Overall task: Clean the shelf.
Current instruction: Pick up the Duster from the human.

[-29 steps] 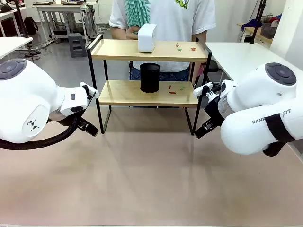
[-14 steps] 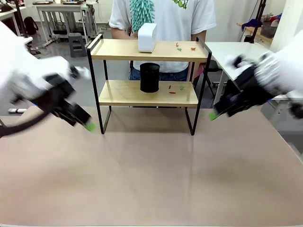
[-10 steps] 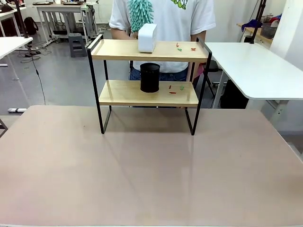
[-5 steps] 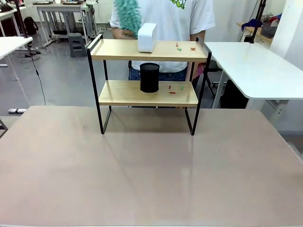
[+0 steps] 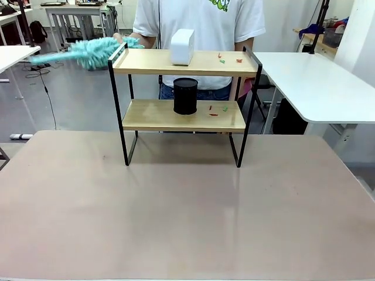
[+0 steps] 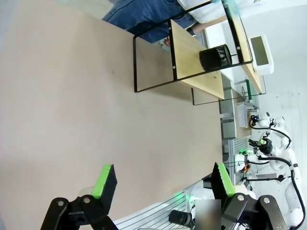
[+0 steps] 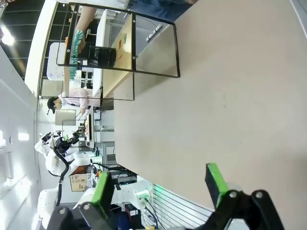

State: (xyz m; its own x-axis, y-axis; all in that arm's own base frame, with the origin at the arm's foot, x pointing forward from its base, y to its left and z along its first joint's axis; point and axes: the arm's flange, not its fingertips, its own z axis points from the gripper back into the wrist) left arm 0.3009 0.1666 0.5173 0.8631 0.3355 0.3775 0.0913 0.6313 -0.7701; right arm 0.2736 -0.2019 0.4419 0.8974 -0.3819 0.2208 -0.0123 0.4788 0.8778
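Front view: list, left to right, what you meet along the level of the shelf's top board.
Teal duster, beyond the left end of the shelf → white box → red and green scraps.

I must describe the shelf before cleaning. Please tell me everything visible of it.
The shelf is a small two-tier rack: two light wooden boards in a thin black metal frame, standing upright on the far part of the table. A white box and red and green scraps lie on the top board; a black cup and more scraps sit on the lower. A person holds a turquoise duster beside its top left corner.
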